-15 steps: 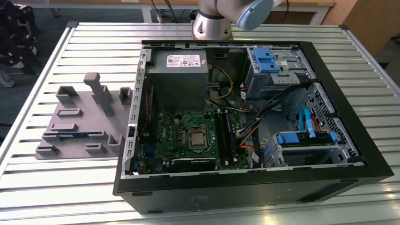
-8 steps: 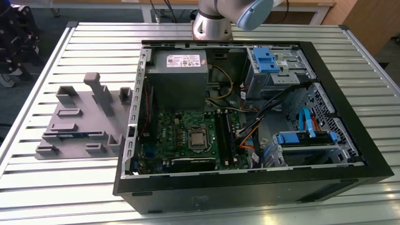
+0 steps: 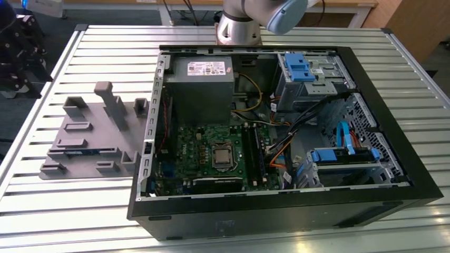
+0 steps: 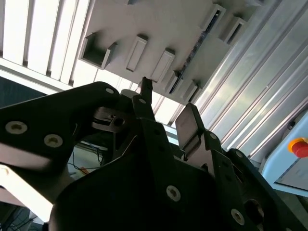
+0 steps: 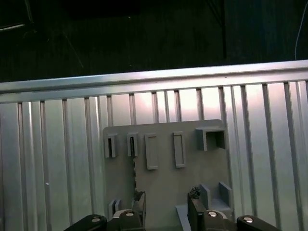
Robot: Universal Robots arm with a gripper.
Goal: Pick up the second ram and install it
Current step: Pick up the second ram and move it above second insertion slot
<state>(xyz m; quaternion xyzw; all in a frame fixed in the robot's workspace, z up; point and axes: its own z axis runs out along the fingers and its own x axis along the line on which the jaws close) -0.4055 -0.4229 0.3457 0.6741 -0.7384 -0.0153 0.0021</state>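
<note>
The second ram (image 5: 134,174) is a thin stick standing on edge in the slots of the grey fixture (image 5: 168,185). In the second wrist view it is a dark strip (image 4: 195,48) along that fixture (image 4: 159,29). In the exterior view a bluish strip (image 3: 79,153) lies low in the fixture (image 3: 88,139), on the exterior view's left. My gripper (image 5: 167,202) hangs above the fixture, open, with nothing between its fingers (image 5: 195,198). The stick sits well below the fingertips. In the second wrist view the gripper (image 4: 166,108) also stands apart from the stick.
An open computer case (image 3: 393,158) lies on the slatted metal table (image 3: 84,211), with a green motherboard (image 3: 204,142) and long black slots (image 3: 251,153) inside. Cables, drive cages and a power supply (image 3: 200,79) crowd the case. The arm's base (image 3: 237,26) stands behind it.
</note>
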